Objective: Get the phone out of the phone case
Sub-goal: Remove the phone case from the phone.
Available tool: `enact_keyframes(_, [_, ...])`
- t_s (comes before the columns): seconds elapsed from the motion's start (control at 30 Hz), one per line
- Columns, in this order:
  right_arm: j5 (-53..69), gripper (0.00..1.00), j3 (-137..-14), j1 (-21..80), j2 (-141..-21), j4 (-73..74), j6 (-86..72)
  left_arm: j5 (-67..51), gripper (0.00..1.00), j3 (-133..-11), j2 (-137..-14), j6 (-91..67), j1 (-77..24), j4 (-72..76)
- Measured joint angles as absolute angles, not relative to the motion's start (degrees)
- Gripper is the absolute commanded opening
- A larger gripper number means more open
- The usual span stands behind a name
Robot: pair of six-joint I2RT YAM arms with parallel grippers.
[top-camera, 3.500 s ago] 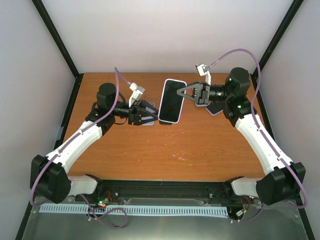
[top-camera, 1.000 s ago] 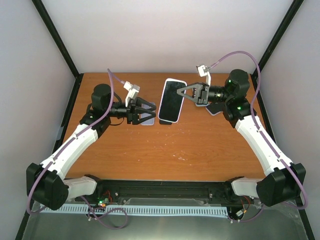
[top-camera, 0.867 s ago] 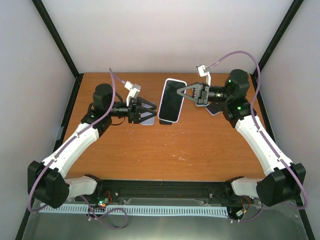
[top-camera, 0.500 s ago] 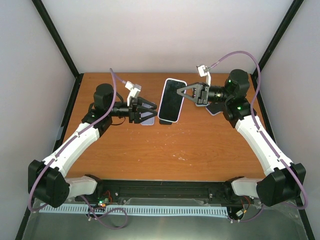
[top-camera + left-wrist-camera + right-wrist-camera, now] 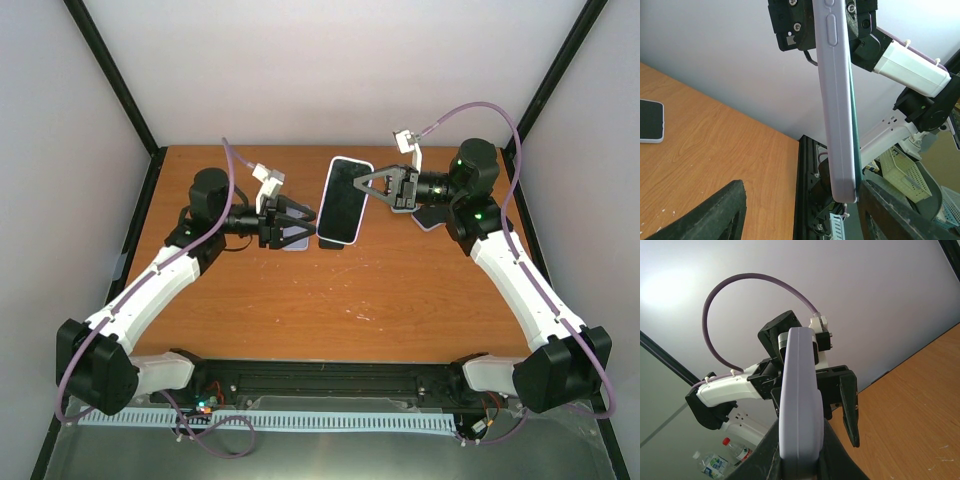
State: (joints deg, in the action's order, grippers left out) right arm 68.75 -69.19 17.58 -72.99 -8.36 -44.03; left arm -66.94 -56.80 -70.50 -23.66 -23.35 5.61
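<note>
We see the wooden worktop (image 5: 350, 300) with the left arm (image 5: 150, 290) reaching in from 8 o'clock and the right arm (image 5: 520, 280) from 4 o'clock. Both meet toward 12 o'clock of the worktop's middle. There the phone case (image 5: 340, 200), lilac with the dark phone (image 5: 341, 193) seated in it, is held up off the wood, screen toward the overhead camera.

The right gripper (image 5: 362, 187) comes at it from 3 o'clock, its jaws closed tight on the case's long edge. In the right wrist view the lilac shell rises straight out between them.

The left gripper (image 5: 305, 225) sits at 8 o'clock of the case, jaws parted about halfway and holding nothing. In its wrist view the case's end hangs between the two black fingers (image 5: 715, 215), close to the right one; we cannot tell whether it touches.

A flat lilac-edged slab (image 5: 293, 245) lies on the wood under the left gripper. A second dark slab (image 5: 430, 216) lies beside the right wrist.
</note>
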Motion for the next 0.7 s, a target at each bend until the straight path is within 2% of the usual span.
enact_keyframes(0.4, [68.8, 0.03, -69.2, 17.4, -73.0, -9.3, -45.0, -66.3, 0.58, -56.0, -70.8, -25.1, -23.6, 6.7])
enact_keyframes(0.7, [68.2, 0.03, -65.4, 16.9, -73.0, -19.5, -51.6, -64.4, 0.56, -55.7, -71.5, -29.1, -22.8, 8.3])
